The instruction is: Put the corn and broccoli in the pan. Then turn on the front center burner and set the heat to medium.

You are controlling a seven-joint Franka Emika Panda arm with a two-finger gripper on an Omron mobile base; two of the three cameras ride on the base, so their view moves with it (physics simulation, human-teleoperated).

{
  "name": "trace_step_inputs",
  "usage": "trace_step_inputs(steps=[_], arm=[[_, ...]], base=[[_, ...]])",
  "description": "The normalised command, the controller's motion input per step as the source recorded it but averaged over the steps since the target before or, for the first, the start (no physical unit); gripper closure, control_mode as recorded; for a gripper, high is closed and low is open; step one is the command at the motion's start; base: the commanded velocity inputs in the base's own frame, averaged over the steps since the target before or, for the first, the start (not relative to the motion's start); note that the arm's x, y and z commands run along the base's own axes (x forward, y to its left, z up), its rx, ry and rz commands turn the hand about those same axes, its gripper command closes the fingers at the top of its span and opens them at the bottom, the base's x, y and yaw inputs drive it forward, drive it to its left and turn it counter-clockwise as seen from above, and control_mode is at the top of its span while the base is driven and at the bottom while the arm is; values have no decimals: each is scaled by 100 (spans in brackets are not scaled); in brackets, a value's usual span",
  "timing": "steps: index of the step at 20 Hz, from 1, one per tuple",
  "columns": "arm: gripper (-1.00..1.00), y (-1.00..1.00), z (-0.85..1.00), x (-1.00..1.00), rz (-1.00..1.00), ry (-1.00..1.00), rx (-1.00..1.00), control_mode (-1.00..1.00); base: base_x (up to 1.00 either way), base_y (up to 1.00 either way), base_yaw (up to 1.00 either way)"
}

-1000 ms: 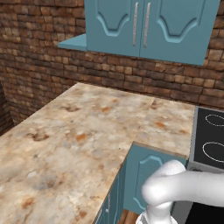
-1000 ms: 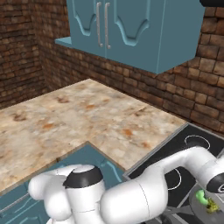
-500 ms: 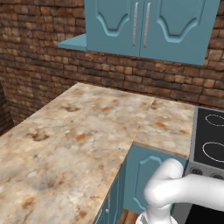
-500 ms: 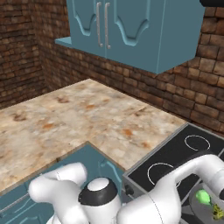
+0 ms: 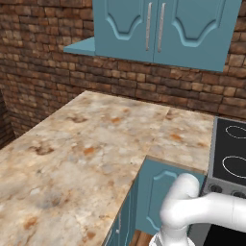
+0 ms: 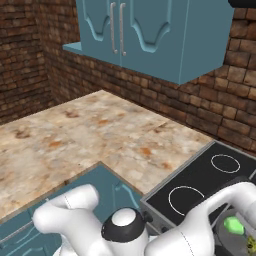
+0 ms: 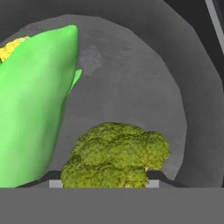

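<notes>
Two cabinet doors in teal hang over the brick wall in your left base view, above a mottled beige counter that bends round an L-shaped corner. At the right edge you see the black cooktop with white rings, and the white arm reaching off toward the lower right. A teal lower cabinet door sits under the counter edge beside the stove.

Turn to your right base view: the same counter and upper cabinets appear from the other side. The cooktop lies right of the counter, and the arm stretches across its near edge toward the lower right corner. Beyond the forearm you can make out the bright green corn and, at the very edge, a bit of the broccoli, both low at the right. The claw itself is hidden there behind the arm.

Look at your hand view: the pan spreads dark grey beneath the claw. The corn lies inside the pan on the left, a yellow patch showing at its upper end. The broccoli sits right at the claw, between its two finger tips, which peek out on either side of the floret. The jaws stand wide apart, on either side of the broccoli, over the pan floor. You cannot tell whether the floret touches the pan.
</notes>
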Motion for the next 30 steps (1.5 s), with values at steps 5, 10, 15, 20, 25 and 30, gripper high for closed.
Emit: trace_step_inputs(steps=[5,10,15,20,25,30], arm=[[100,-20,-3,15,0,0,0,-100],[-100,-1,0,0,0,0,0,-100],[-100,0,0,-4,0,0,0,-100],[-100,4,0,-28,0,-4,0,-100],[-100,36,12,-27,0,0,0,-100],[-100,51,55,-14,3,0,0,-100]], base=[[0,0,0],[0,0,0],[0,0,0],[0,0,0],[0,0,0],[0,0,0]])
